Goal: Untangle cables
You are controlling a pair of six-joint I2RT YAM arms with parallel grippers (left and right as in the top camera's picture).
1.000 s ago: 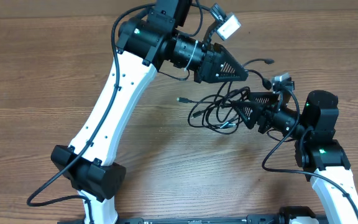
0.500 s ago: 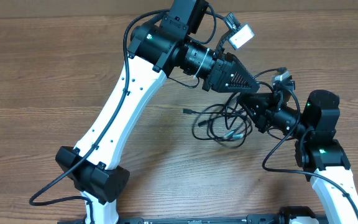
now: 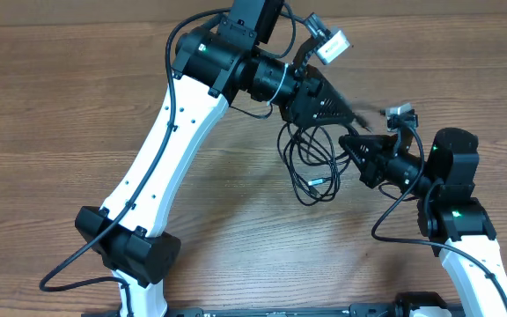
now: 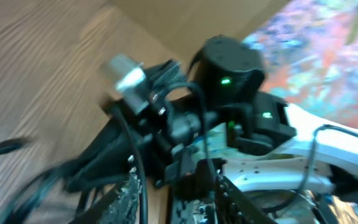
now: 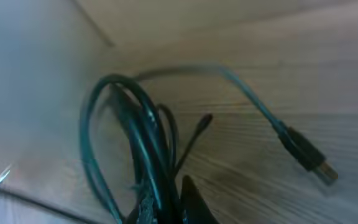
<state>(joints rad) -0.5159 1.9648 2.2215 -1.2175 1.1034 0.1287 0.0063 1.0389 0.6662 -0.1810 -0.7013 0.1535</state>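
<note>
Right claw (image 3: 345,141) clenched on cables (image 5: 140,127), left claw (image 3: 352,112) grip unreadable, wrist view blurred

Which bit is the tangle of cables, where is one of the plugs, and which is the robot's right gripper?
cables (image 3: 312,160), overhead view, middle of the looped bundle on the table.
plug (image 5: 307,157), right wrist view, its black body just before the silver tip.
right gripper (image 3: 345,140), overhead view, between its fingertips.

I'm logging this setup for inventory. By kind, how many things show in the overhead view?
robot arms: 2 (left arm, right arm)
cable tangle: 1, separate cords too knotted to count
total: 3
</note>
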